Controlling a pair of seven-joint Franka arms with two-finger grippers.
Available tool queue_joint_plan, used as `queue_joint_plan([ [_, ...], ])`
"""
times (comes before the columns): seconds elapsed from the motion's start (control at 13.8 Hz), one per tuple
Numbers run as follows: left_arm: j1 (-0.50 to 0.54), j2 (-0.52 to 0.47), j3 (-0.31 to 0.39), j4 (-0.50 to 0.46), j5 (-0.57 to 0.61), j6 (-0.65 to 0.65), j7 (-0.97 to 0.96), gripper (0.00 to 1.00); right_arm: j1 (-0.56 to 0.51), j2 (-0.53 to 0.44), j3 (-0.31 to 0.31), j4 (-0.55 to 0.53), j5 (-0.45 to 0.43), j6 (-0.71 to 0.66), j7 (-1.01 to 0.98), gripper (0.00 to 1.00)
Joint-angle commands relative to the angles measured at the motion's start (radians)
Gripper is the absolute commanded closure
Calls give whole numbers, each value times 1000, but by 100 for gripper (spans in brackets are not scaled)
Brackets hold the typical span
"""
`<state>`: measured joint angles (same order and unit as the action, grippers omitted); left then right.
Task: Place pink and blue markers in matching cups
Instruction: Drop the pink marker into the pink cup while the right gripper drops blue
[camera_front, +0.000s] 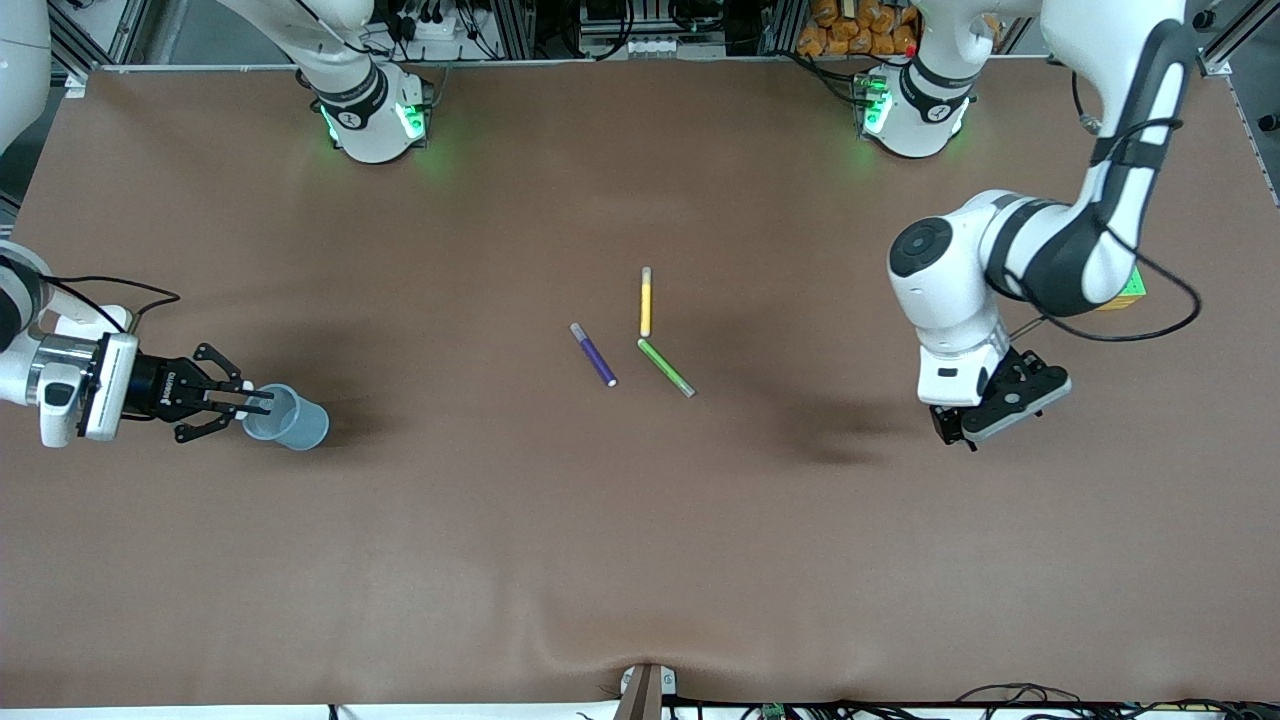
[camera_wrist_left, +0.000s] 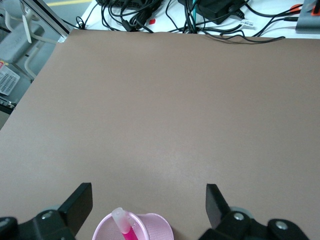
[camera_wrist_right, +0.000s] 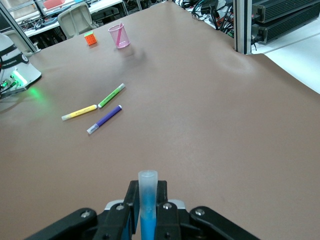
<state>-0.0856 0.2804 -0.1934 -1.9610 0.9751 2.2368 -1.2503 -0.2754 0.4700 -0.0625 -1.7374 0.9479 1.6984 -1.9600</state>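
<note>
Brown paper covers the worktop (camera_front: 400, 550). Toward the right arm's end, the right hand (camera_front: 252, 402) is clamped on the blue marker (camera_wrist_right: 147, 200) and sits at the mouth of the light blue cup (camera_front: 290, 417), which stands upright. Toward the left arm's end, the left hand (camera_wrist_left: 150, 207) hovers with its fingers (camera_wrist_left: 80, 202) spread wide over the pink cup (camera_wrist_left: 157, 226), gripping nothing; the pink marker (camera_wrist_left: 125, 227) stands inside that cup, pale end up. Near the middle of the worktop lie a purple pen (camera_front: 594, 355), a yellow pen (camera_front: 646, 302) and a green pen (camera_front: 666, 368), the yellow farthest from the front camera.
</note>
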Motion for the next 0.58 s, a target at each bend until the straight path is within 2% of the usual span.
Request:
queue_joint_plan([
  [0.0, 9, -16, -4, 79, -180, -63, 173, 0, -24, 12, 15, -2, 26, -8, -42, 100],
  [0.07, 9, -29, -3, 95, -255, -81, 249, 0, -25, 15, 15, -2, 26, -6, -43, 100],
  [0.14, 12, -45, -1, 115, -312, -103, 325, 0, -24, 15, 15, -1, 26, 1, -56, 93],
  [0.22, 18, -58, -3, 123, -353, -120, 372, 0, -24, 15, 15, -1, 26, 3, -62, 17],
  [0.29, 18, -66, -3, 138, -395, -125, 396, 0, -24, 15, 15, -1, 26, 3, -63, 0],
  [0.43, 23, -96, -3, 162, -475, -176, 501, 0, -25, 12, 15, -1, 22, 1, -54, 0],
  [0.51, 35, -115, -3, 172, -563, -187, 575, 0, -24, 10, 13, -1, 20, 1, -45, 0],
])
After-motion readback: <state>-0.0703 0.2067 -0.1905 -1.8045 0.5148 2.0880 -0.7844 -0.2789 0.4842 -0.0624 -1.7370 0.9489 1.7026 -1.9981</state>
